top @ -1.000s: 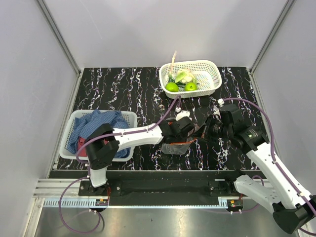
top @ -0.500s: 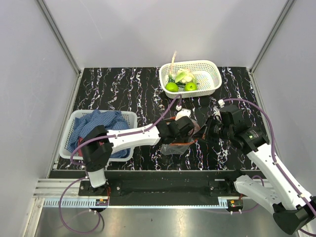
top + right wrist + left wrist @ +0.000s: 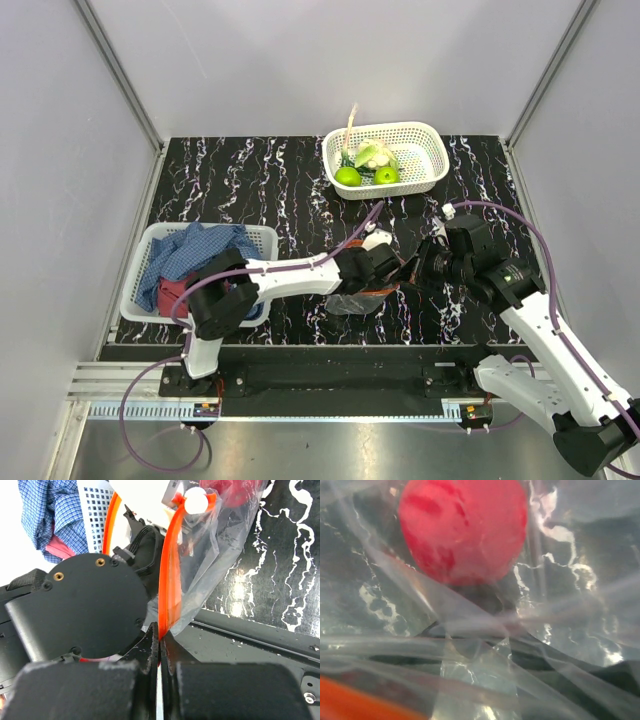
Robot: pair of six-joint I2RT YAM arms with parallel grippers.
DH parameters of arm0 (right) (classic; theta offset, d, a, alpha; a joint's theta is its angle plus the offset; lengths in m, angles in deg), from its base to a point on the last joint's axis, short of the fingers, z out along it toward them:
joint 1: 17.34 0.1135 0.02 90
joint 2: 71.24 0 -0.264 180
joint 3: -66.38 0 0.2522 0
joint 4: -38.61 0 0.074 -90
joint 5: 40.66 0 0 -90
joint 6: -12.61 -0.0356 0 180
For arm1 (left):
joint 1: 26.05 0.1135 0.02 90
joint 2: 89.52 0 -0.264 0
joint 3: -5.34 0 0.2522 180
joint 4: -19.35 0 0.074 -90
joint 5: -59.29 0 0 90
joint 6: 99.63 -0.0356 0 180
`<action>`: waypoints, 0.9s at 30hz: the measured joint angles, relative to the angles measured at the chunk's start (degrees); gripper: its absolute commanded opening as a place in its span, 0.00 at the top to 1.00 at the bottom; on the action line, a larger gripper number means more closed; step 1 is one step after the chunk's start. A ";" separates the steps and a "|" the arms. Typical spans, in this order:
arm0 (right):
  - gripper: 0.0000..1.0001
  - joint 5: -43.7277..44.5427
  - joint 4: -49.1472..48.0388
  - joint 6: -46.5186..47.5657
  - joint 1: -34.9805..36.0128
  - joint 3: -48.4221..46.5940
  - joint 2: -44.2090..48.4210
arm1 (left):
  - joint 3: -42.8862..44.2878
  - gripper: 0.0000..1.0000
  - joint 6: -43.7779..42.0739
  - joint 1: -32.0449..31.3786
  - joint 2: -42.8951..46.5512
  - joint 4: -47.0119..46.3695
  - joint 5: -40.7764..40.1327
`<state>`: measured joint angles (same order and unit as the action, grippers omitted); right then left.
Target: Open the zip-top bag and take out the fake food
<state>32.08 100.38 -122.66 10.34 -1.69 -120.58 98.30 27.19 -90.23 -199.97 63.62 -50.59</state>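
Orange strip (image 3: 167, 580) of the bag (image 3: 352, 298) is pinched by the right gripper (image 3: 159, 641), jaws pressed together on it, likely to keep the mouth lifted and open. The left gripper (image 3: 386, 268) reaches into that mouth, its camera close on the red piece (image 3: 462, 530), probably its target. Its jaws are about half open. The bag lies on the table (image 3: 250, 180) between both grippers.
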 measured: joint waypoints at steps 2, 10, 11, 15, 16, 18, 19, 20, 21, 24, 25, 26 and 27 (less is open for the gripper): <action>1.00 0.15 0.33 0.00 0.00 0.00 0.00 | 0.59 0.58 -0.50 -0.02 -0.68 0.26 -0.15; 1.00 0.24 1.36 0.15 0.00 0.02 0.57 | 1.57 0.87 -2.84 0.13 -1.07 0.68 0.15; 1.00 0.24 1.40 0.33 0.00 0.02 0.61 | 1.84 0.87 -2.84 0.15 -1.05 1.07 0.63; 1.00 1.29 1.95 1.64 0.00 0.02 1.66 | 3.80 0.87 -2.86 0.28 0.09 3.45 5.38; 1.00 2.01 2.32 2.16 0.00 0.00 2.10 | 4.24 0.87 -2.84 0.37 1.05 3.91 7.13; 1.00 4.02 3.85 3.45 -0.02 -0.28 2.89 | 5.01 0.87 -2.75 0.46 3.54 4.31 11.34; 1.00 5.18 4.90 4.07 -0.02 -0.66 3.13 | 5.55 0.86 -2.69 0.48 4.96 4.35 14.19; 1.00 6.40 5.75 4.74 -0.02 -1.03 3.28 | 5.73 0.87 -2.60 0.48 6.36 4.37 15.28; 1.00 7.48 6.51 5.33 -0.04 -1.49 3.34 | 5.88 0.87 -2.29 0.48 7.91 4.26 17.05; 1.00 10.75 8.28 6.75 -0.04 -2.58 3.67 | 5.97 0.87 -1.88 0.55 12.26 4.24 22.27; 1.00 11.63 8.66 7.08 -0.04 -2.69 3.87 | 5.97 0.87 -1.90 0.55 13.55 4.17 23.93; 1.00 12.20 8.85 7.32 -0.07 -2.71 4.07 | 5.95 0.87 -2.27 0.55 14.53 3.93 25.35; 1.00 12.76 9.16 7.56 -0.07 -2.71 4.26 | 5.88 0.87 -2.67 0.55 15.65 3.43 27.06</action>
<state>44.85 109.54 -115.10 10.27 -4.40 -116.32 104.18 24.52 -89.68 -184.32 67.05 -23.53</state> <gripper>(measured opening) 0.010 0.363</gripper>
